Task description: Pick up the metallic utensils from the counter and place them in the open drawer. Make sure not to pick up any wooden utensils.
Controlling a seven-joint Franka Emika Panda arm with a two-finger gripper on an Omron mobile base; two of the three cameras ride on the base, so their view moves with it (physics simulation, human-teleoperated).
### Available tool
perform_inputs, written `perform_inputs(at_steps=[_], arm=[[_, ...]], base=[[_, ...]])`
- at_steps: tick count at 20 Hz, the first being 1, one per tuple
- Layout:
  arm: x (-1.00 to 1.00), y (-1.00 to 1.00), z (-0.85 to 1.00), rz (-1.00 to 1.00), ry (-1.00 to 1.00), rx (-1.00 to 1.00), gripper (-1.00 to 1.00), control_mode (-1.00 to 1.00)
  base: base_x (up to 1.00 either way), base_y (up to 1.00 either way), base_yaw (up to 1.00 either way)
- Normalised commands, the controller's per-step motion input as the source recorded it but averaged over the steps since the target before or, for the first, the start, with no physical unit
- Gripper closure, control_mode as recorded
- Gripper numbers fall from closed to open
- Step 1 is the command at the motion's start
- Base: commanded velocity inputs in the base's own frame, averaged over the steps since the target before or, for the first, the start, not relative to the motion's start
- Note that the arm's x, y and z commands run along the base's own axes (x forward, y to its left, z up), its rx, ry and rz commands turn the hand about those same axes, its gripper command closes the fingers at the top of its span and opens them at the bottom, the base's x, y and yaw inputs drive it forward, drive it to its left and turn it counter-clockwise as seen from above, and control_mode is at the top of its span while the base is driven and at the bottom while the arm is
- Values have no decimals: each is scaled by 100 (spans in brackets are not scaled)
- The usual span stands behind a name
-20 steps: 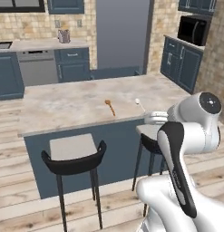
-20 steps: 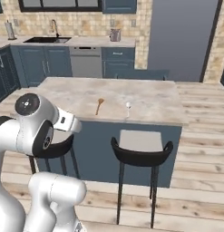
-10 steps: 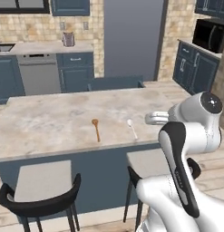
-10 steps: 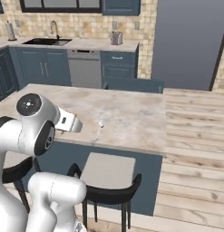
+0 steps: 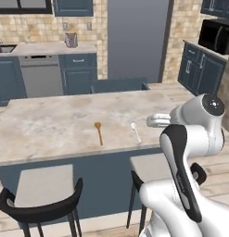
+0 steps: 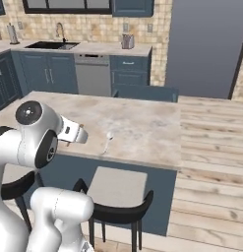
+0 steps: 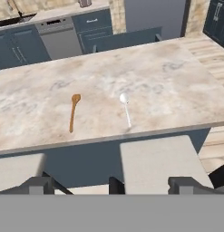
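the metal spoon (image 7: 126, 108) lies flat on the bench (image 7: 177, 86) near its front edge, bowl pointing to 12 o'clock, with the wooden spoon (image 7: 73, 112) well apart at its 9 o'clock. it looks light, stiff and slick; i'd pinch across the thin handle. the gripper (image 7: 143, 185) hangs back, jaws spread wide and empty.

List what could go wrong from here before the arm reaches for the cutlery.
1. The wooden spoon lies well apart from the metal spoon on the counter; only a far-off reach could grab the wrong one.
2. The metal spoon is thin and flat, so the open gripper may slip off it.
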Motion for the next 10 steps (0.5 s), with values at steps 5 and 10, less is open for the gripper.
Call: perform_inputs(at_steps=[5, 10], arm=[[0, 0, 0, 0, 0, 0, -100, 100], [0, 0, 0, 0, 0, 0, -100, 100]], base=[[78, -15, 24], [77, -14, 18]])
